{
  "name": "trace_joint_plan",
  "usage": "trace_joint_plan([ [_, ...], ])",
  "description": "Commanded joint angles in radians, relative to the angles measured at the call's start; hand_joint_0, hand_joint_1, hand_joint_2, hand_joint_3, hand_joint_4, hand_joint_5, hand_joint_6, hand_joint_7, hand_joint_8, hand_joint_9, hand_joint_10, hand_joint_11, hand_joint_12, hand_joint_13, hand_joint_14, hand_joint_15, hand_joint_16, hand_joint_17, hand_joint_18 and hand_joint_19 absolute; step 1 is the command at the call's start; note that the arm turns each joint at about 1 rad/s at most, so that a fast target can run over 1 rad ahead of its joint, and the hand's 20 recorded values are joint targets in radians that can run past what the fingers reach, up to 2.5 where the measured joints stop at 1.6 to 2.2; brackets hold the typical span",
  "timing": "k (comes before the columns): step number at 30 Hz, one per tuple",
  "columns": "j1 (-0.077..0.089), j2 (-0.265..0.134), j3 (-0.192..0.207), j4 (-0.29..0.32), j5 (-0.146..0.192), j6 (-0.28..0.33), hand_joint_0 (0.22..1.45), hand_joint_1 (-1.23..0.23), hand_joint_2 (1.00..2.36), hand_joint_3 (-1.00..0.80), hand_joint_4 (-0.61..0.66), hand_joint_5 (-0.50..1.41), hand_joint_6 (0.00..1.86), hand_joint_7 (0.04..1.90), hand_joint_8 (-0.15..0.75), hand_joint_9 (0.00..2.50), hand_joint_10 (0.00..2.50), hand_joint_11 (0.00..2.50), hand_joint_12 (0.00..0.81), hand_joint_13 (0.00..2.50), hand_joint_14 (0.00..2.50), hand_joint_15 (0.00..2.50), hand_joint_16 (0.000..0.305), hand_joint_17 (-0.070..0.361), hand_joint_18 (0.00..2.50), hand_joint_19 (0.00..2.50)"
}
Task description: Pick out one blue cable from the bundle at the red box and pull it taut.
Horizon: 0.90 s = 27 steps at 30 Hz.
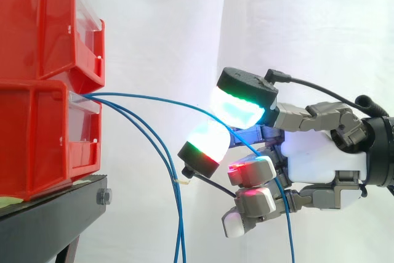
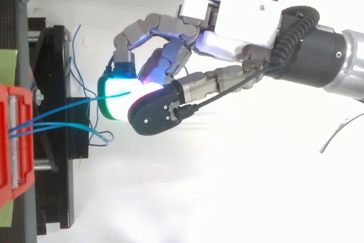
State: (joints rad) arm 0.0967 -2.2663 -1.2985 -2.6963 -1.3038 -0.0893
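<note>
2 red bins (image 1: 37,133) sit stacked at the left edge of the side view on a black stand (image 1: 55,214). 3 blue cables come out of the gap between the bins at their front edge. 2 loose cables (image 1: 178,214) bend away and hang down to the bottom edge, left of the hand. The third, the blue cable (image 1: 154,100), runs rightward with its long axis nearly level. It reaches the middle of the frame in a shallow bow, not a straight line. There it passes between 2 glowing fingers (image 1: 237,106), one upper and one lower, closed narrowly on it in a pinch. Past them its free end drops across the hand (image 1: 320,158) to the bottom edge. The other fingers curl below and hold nothing. In the top view the same cable points from the bins at the left edge up and right to the pinching fingers. Open room lies between the bins' front edge and the fingers, before the white curtain (image 1: 160,23), and also above the hand.
</note>
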Motion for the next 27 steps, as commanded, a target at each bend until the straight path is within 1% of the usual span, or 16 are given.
trace_joint_plan([
  [1,0.0,-0.001,0.001,0.0,0.0,0.0,0.59,-0.6,1.0,-0.5,0.14,-0.2,0.85,0.99,0.278,1.21,0.03,1.25,0.352,1.16,0.03,0.95,0.063,0.141,0.64,0.71],
  [11,-0.002,-0.001,0.001,-0.002,-0.002,0.0,0.57,-0.5,1.0,-0.5,0.14,-0.19,0.83,1.0,0.282,1.23,0.03,1.24,0.357,1.16,0.03,0.94,0.064,0.144,0.66,0.71],
  [12,-0.002,-0.001,0.001,-0.002,-0.002,0.0,0.59,-0.44,1.0,-0.5,0.13,-0.18,0.83,1.02,0.282,1.26,0.03,1.23,0.356,1.17,0.03,0.93,0.064,0.143,0.66,0.72],
  [15,-0.002,-0.001,0.001,-0.002,0.0,0.0,0.61,-0.39,1.0,-0.48,0.12,-0.17,0.82,1.04,0.279,1.27,0.03,1.21,0.356,1.17,0.03,0.93,0.063,0.142,0.66,0.73],
  [16,-0.002,-0.001,0.001,-0.002,0.0,0.0,0.62,-0.4,1.01,-0.42,0.11,-0.17,0.81,1.05,0.275,1.28,0.03,1.21,0.354,1.17,0.03,0.93,0.063,0.142,0.66,0.73],
  [17,-0.002,-0.001,0.001,-0.002,0.001,0.0,0.62,-0.41,1.01,-0.41,0.11,-0.16,0.81,1.05,0.276,1.28,0.03,1.21,0.354,1.17,0.03,0.93,0.063,0.142,0.66,0.73],
  [18,-0.002,-0.001,0.001,-0.002,0.001,0.0,0.63,-0.44,1.01,-0.34,0.1,-0.16,0.81,1.03,0.282,1.28,0.03,1.2,0.358,1.17,0.03,0.92,0.063,0.142,0.66,0.73],
  [20,-0.002,-0.001,0.001,-0.002,0.001,0.0,0.62,-0.45,1.02,-0.3,0.1,-0.16,0.8,1.05,0.276,1.27,0.03,1.21,0.359,1.17,0.03,0.92,0.064,0.143,0.65,0.73],
  [22,-0.002,-0.001,0.001,-0.002,0.001,0.0,0.61,-0.48,1.02,-0.21,0.1,-0.16,0.8,1.05,0.282,1.28,0.03,1.2,0.36,1.16,0.03,0.92,0.064,0.143,0.65,0.73],
  [25,-0.002,-0.001,0.001,-0.002,0.001,0.0,0.6,-0.51,1.02,-0.16,0.11,-0.16,0.79,1.05,0.287,1.27,0.03,1.2,0.361,1.16,0.03,0.92,0.065,0.145,0.65,0.73],
  [27,-0.002,-0.001,0.001,-0.002,0.001,0.0,0.6,-0.53,1.02,-0.14,0.12,-0.16,0.79,1.05,0.293,1.27,0.03,1.2,0.376,1.16,0.03,0.9,0.066,0.149,0.66,0.72],
])
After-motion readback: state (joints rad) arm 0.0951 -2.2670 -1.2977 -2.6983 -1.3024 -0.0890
